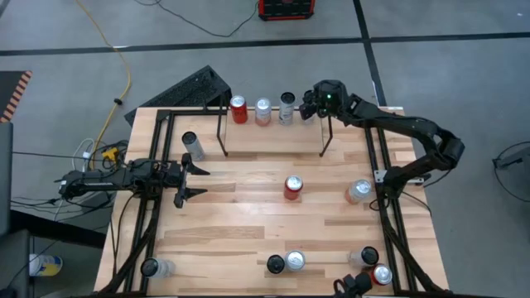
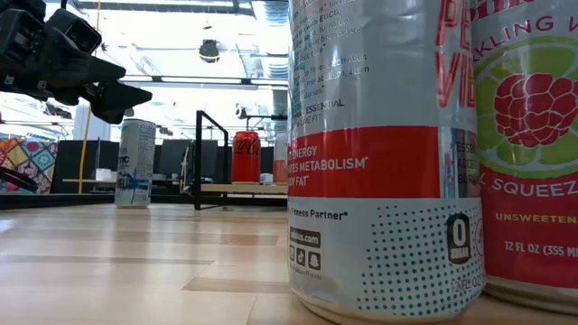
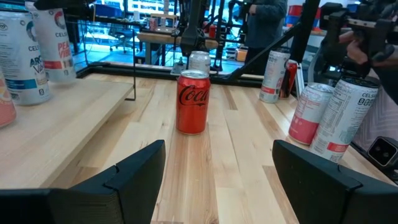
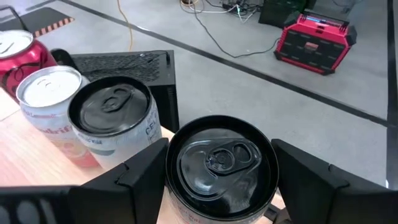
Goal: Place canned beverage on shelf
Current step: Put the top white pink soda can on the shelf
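So my right gripper (image 4: 217, 168) is up at the shelf (image 1: 273, 124), fingers straddling a black-topped can (image 4: 219, 163), one on each side. I can't tell if they're pinching or just around it. It sits right next to the other cans on the shelf (image 1: 262, 111), so I guess this is the drop-off spot. My left gripper (image 3: 214, 165) hangs with fingers open and empty, the red cola can (image 3: 192, 101) on the desk (image 1: 248, 223) straight ahead between them, probably my next pick.
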`<action>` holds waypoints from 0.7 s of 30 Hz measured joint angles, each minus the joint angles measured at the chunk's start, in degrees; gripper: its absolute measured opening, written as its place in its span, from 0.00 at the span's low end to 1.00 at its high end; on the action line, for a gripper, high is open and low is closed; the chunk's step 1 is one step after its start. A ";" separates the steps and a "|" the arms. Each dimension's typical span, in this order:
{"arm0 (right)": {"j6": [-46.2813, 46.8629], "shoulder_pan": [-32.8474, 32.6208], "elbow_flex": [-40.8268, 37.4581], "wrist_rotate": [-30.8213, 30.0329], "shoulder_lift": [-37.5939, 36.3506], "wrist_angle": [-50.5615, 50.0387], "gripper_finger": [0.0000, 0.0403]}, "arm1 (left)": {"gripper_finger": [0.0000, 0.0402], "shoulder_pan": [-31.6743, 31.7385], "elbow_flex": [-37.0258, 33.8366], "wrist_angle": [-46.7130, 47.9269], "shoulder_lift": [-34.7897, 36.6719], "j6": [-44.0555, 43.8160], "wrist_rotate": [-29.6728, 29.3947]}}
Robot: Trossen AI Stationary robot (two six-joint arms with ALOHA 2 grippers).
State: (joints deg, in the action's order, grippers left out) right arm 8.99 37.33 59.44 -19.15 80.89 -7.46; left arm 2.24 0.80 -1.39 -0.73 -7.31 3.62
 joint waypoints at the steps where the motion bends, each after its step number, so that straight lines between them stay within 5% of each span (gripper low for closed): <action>1: -0.13 0.11 0.00 0.04 0.04 0.00 0.69 | 0.70 0.00 0.00 0.00 0.00 0.00 0.00; 21: -0.19 1.81 -3.69 2.07 0.06 5.38 0.69 | 0.70 0.00 0.00 0.00 0.00 0.00 0.02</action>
State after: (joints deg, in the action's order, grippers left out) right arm 8.80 39.13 55.75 -17.07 80.95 -2.09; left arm 2.24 0.80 -1.39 -0.73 -7.31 3.64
